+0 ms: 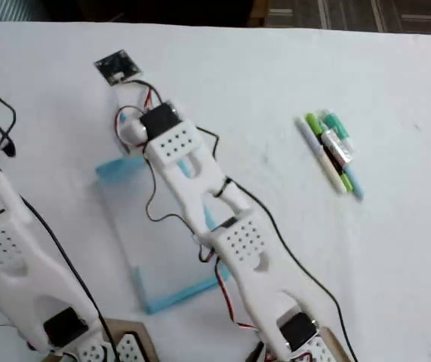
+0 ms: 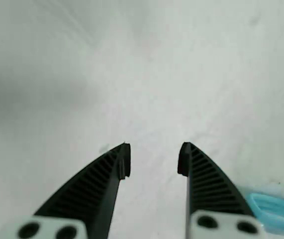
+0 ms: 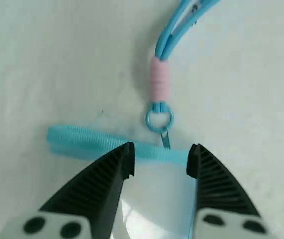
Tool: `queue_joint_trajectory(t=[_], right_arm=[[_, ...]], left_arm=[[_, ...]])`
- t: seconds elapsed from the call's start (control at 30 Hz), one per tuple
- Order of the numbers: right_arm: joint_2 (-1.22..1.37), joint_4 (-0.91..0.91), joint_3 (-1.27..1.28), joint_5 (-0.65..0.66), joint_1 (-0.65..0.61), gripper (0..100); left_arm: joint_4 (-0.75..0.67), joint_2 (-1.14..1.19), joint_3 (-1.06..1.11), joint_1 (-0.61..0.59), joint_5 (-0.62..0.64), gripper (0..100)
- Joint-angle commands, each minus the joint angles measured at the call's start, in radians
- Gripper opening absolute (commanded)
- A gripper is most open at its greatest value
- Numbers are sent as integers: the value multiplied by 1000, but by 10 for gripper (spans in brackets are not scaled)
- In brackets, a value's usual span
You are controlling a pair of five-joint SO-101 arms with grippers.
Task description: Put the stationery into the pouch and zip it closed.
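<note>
Right tool released, over pouch edge by zip pull — left tool released over table.

The clear, blue-edged pouch lies flat, its zip pull with ring and pink bead just ahead of the right claw, the bundled pens well off to its right.
</note>
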Motion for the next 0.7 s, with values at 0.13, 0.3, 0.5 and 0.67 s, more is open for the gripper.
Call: queue_joint_trajectory(t=[0.13, 0.3, 0.5, 0.67], right_arm=[[114, -202, -68, -8, -30, 190], [170, -268, -68, -8, -28, 189], [211, -315, -68, -6, -8, 188], [255, -323, -68, -3, -5, 187]], left_arm=[[-44, -68, 45, -12, -11, 163], [-66, -74, 41, -14, -8, 142], [-68, -68, -24, -25, 21, 146], [-68, -72, -27, -18, 18, 146]])
